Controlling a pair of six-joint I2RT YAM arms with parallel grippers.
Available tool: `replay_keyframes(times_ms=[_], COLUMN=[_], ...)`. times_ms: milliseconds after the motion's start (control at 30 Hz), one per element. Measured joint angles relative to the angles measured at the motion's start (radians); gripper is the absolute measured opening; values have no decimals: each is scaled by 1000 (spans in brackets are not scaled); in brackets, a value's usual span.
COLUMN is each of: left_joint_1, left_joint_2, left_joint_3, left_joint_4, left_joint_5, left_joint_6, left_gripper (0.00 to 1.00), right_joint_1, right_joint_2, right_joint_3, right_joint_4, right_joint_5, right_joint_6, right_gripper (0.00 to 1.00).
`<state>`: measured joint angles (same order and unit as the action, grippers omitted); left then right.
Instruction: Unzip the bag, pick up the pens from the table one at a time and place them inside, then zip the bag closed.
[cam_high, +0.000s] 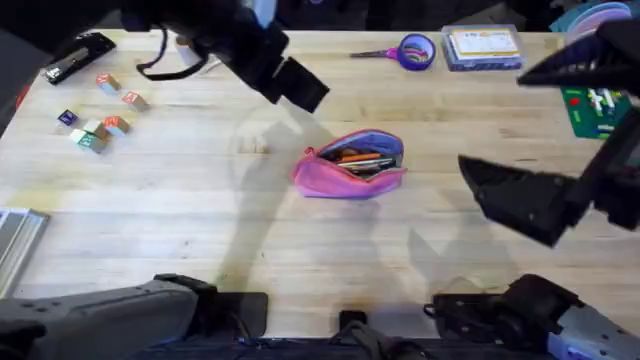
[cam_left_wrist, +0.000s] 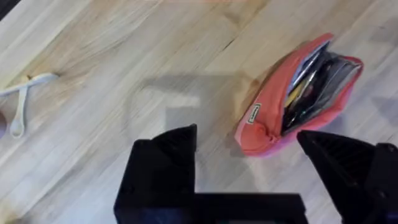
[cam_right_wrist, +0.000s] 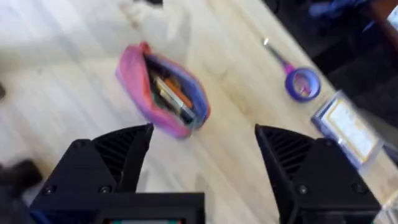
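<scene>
The right gripper (cam_right_wrist: 202, 165) is hovering wide open, holding nothing. The left gripper (cam_left_wrist: 249, 165) is also gaping empty — high above the table, behind and left of the pink pouch (cam_high: 348, 166). The pouch is lying unzipped mid-table (cam_high: 200, 220), orange pens (cam_high: 357, 157) showing inside. Farther back — purple-handled scissors (cam_high: 405, 51) and a clear plastic box (cam_high: 482, 48).

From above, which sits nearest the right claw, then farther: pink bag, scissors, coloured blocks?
From the right claw:
1. Bag, table's middle.
2. Scissors, far edge, though not much farther.
3. Blocks, far left side.
</scene>
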<state>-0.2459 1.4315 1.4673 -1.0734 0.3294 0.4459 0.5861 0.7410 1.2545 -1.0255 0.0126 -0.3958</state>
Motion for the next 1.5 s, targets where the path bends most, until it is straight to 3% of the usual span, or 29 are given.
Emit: replay_keyframes(times_ms=[167,633,867,1000,1100,1133,1367,1500], left_joint_1=[24,24,24,24,27,42,131,178], left_joint_2=[1,1,1,1,1,1,1,1], left_joint_3=[0,0,0,0,0,0,0,0], left_joint_4=[-49,-57,-56,-72,-146,-238,-453,-495], left_joint_5=[0,-5,-55,-82,-65,-12,164,236], left_joint_6=[11,56,59,97,186,298,628,814], left_gripper=[994,993,994,993,993,994,996,995], right_joint_1=[0,0,0,0,0,0,0,0], right_joint_2=[0,0,0,0,0,0,0,0], right_joint_3=[0,0,0,0,0,0,0,0], right_joint_4=[-92,-86,-93,-99,-107,-116,-118,-118], right_joint_5=[3,4,7,7,7,6,6,6], right_joint_6=[1,3,3,3,3,3,3,3], right_gripper=[998,998,998,997,997,997,997,997])
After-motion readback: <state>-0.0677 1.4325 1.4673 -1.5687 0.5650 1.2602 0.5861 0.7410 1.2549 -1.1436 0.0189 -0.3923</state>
